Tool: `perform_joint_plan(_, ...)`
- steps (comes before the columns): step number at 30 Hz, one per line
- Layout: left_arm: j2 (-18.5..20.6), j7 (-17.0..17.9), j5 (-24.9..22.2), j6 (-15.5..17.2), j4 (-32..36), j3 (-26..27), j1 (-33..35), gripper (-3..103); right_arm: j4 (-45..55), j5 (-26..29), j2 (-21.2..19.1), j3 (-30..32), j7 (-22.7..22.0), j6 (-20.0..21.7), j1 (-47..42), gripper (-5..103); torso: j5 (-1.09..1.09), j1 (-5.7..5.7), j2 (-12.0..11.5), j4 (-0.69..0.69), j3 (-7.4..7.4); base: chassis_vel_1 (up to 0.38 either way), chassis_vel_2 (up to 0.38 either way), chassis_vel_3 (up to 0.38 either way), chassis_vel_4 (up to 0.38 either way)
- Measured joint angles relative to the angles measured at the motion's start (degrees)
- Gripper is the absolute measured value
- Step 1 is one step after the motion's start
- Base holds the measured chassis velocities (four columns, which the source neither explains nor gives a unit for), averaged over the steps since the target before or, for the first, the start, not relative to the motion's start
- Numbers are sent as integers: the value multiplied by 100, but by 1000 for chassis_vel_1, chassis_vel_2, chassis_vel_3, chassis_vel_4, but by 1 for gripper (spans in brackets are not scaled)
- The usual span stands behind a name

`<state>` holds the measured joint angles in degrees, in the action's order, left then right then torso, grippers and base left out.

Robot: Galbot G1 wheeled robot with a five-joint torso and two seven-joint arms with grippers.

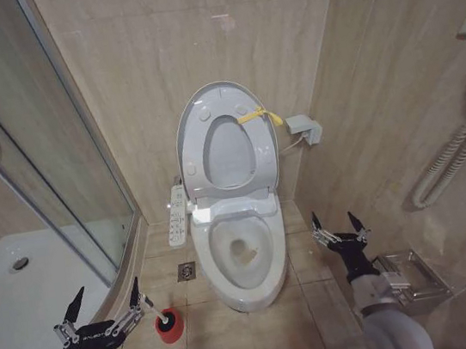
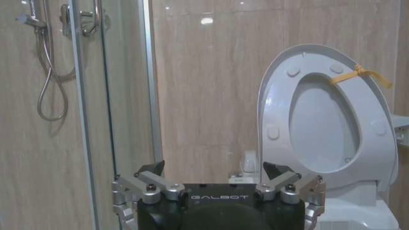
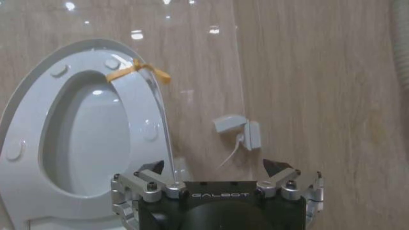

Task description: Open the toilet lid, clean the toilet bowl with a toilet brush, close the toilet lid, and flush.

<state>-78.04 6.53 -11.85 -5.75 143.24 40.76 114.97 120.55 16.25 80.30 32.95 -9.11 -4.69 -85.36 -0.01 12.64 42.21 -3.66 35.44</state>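
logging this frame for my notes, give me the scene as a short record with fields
toilet lid: raised upright with the seat, yellow tie on the rim
toilet bowl: uncovered
toilet brush: in its red holder on the floor, left of the bowl
left gripper: open, next to the brush handle
right gripper: open, empty, right of the bowl

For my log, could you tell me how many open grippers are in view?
2. The left gripper hovers open beside the toilet brush; the right gripper hovers open to the right of the toilet bowl.
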Motion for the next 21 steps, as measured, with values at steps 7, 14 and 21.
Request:
perform_joint_plan(7, 0, 0, 0, 0, 0, 0, 0, 100, 182, -196, 175, 20, 98, -106, -214, 100, 0, 0, 0, 0, 0, 0, 0, 0, 0)
perform_joint_plan(14, 0, 0, 0, 0, 0, 0, 0, 100, 423, -348, 329, -58, 78, -154, -349, 100, 0, 0, 0, 0, 0, 0, 0, 0, 0)
perform_joint_plan(21, 0, 0, 0, 0, 0, 0, 0, 100, 496, -340, 336, -90, 29, -87, -341, 100, 0, 1, 0, 0, 0, 0, 0, 0, 0)
